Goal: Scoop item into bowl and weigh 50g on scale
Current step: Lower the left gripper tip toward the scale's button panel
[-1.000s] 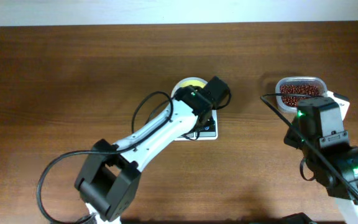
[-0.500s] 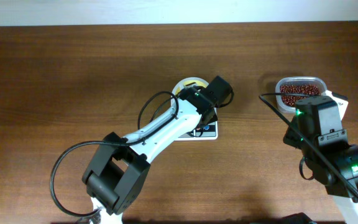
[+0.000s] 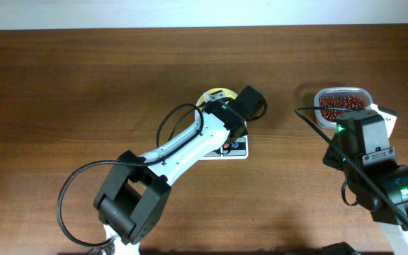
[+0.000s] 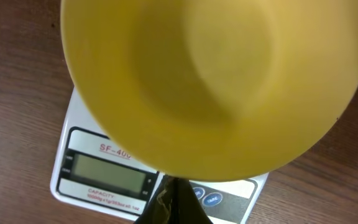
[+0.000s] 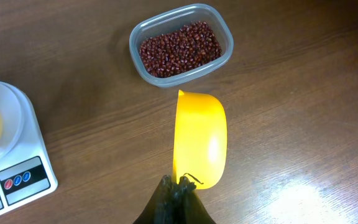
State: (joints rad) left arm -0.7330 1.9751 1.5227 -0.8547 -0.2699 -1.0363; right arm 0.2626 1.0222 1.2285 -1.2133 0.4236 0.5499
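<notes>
While the left gripper (image 4: 174, 202) is clamped on the near rim of the bowl (image 4: 210, 87), the bowl hangs over the weighing plate of the scale (image 4: 79, 134) and covers most of it. Whether it rests on the plate or hovers just above cannot be told. The display (image 4: 107, 172) shows no digits that can be read. The step in hand looks like seating the bowl on the scale. The next move calls for centring it, lowering it flat and letting go without nudging the scale.

Off to the right, the right gripper (image 5: 178, 186) is closed on the handle of a yellow scoop (image 5: 201, 140), which is empty and held above the table (image 5: 303, 124). Just beyond its tip stands the clear container (image 5: 135, 56), and all the beans (image 5: 180, 48) lie inside it; none are in the bowl.

Seen from overhead, the left arm lies across the scale, so it probably has to pull clear before any scooped load can reach the bowl.
</notes>
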